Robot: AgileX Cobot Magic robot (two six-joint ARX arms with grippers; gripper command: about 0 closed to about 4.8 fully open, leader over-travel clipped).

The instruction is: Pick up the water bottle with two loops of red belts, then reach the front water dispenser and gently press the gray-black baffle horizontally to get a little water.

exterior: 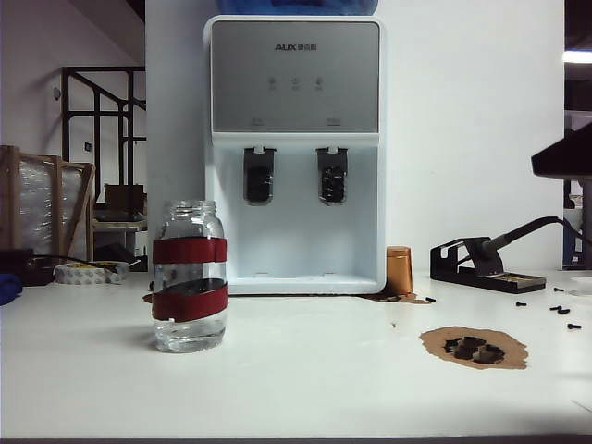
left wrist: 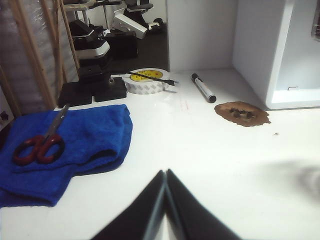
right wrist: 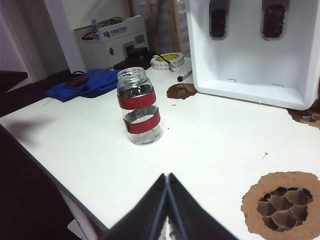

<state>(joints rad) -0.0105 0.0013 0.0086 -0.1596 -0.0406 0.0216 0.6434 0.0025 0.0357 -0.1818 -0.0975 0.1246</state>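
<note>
The water bottle [exterior: 190, 277], a clear glass jar with two red bands, stands upright on the white table, left of the water dispenser's bay. The white water dispenser [exterior: 294, 148] stands at the back, and its right-hand gray-black baffle [exterior: 332, 176] hangs under a spout. Only my right gripper shows in the exterior view. My right gripper [right wrist: 167, 176] is shut and empty above the table's near edge, well short of the bottle [right wrist: 139, 107] and the baffle [right wrist: 274, 21]. My left gripper [left wrist: 165, 172] is shut and empty over bare table. A corner of the dispenser [left wrist: 285, 55] is ahead of it.
The matching left paddle [exterior: 259, 176] hangs beside the baffle. A copper cylinder [exterior: 399, 271] and a black tool stand [exterior: 486, 264] sit right of the dispenser. A torn hole [exterior: 474, 347] marks the table. A blue cloth [left wrist: 75, 145] with red scissors [left wrist: 40, 145], a tape roll [left wrist: 146, 81] and a marker [left wrist: 203, 88] lie left.
</note>
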